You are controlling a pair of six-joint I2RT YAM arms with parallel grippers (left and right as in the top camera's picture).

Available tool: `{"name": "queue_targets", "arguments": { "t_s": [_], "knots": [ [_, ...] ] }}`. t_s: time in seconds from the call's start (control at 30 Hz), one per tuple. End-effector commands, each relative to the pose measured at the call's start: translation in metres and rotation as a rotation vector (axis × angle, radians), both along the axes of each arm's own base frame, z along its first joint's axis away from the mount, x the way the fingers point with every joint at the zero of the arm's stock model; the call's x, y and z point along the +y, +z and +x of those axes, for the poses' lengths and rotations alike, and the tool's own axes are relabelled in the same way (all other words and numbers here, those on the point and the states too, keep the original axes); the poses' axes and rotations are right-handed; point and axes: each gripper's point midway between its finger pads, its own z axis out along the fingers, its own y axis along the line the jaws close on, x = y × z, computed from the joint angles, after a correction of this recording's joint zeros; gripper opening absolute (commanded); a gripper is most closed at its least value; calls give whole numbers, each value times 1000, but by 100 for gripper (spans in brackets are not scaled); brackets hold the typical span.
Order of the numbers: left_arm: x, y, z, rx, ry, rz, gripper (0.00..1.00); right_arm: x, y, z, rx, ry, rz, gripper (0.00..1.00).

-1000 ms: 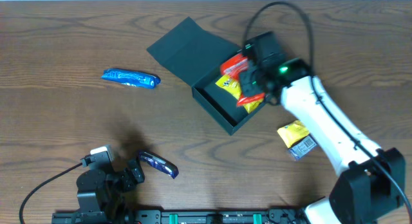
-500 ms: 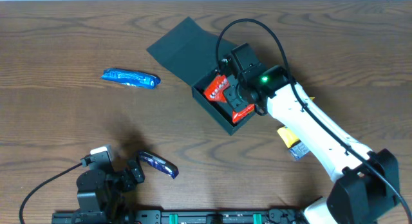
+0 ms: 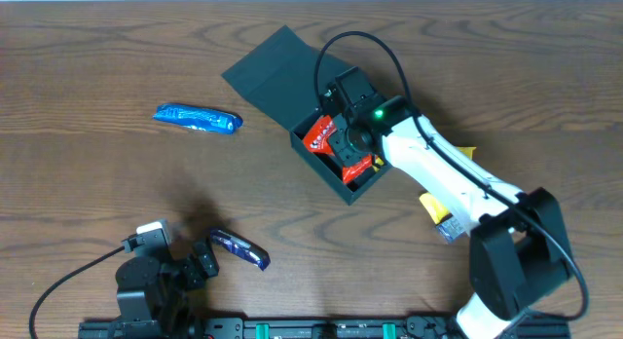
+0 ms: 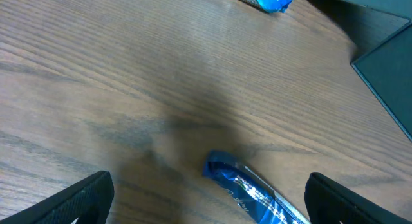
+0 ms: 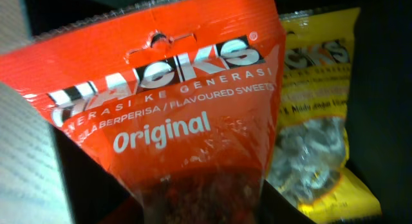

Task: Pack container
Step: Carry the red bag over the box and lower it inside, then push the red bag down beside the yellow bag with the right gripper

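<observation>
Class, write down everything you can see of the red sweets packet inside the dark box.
The red packet is glossy plastic film with a crimped top edge, white "Original" lettering and dark contents showing through its lower part. It sits tilted inside the dark teal container, overlapping a yellow packet beside it.

Matt container (image 3: 275,74); glossy, seemingly plastic packet (image 5: 174,102)

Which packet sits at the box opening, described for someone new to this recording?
Start at the dark teal container, open at the far middle of the table. In its opening is the red packet, beside a yellow packet. Its wrapper is red with "Original" in white, while its neighbour is yellow.
</observation>
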Motion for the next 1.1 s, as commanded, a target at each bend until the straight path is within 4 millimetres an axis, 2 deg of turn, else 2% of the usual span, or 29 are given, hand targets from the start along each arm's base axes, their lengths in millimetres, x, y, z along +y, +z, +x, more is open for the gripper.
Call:
{"name": "queue_targets", "arguments": {
  "t_s": [0.0, 0.07, 0.23, 0.33, 0.43, 0.5, 0.6, 0.67, 0.73, 0.83, 1.07],
  "knots": [
    [1, -17, -11, 75, 0, 5, 95, 5, -6, 4, 14, 14, 8, 42],
    [1, -17, -11, 75, 0, 5, 95, 5, -9, 3, 21, 14, 4, 44],
    [1, -17, -11, 75, 0, 5, 95, 3, -8, 8, -1, 6, -12, 60],
    [1, -17, -11, 75, 0, 5, 95, 3, 4, 12, -32, 2, -7, 61],
    [1, -17, -11, 75, 0, 5, 95, 2, 25, 10, -58, 1, 9, 61],
    [1, -17, -11, 75, 0, 5, 95, 1, 39, 8, -79, 2, 22, 57],
    [1, -17, -11, 75, 0, 5, 96, -1, 54, 0, -93, 7, 26, 28],
    [1, -17, -11, 75, 0, 5, 96, -2, 56, -5, -85, 12, 17, 15],
    [1, -17, -11, 75, 0, 5, 95, -2, 54, -9, -73, 18, 10, 12],
    [1, -17, -11, 75, 0, 5, 95, -2, 54, -10, -67, 20, 7, 1],
    [1, -17, -11, 75, 0, 5, 95, 1, 34, -6, -36, 20, -4, 1]
  ]
}}
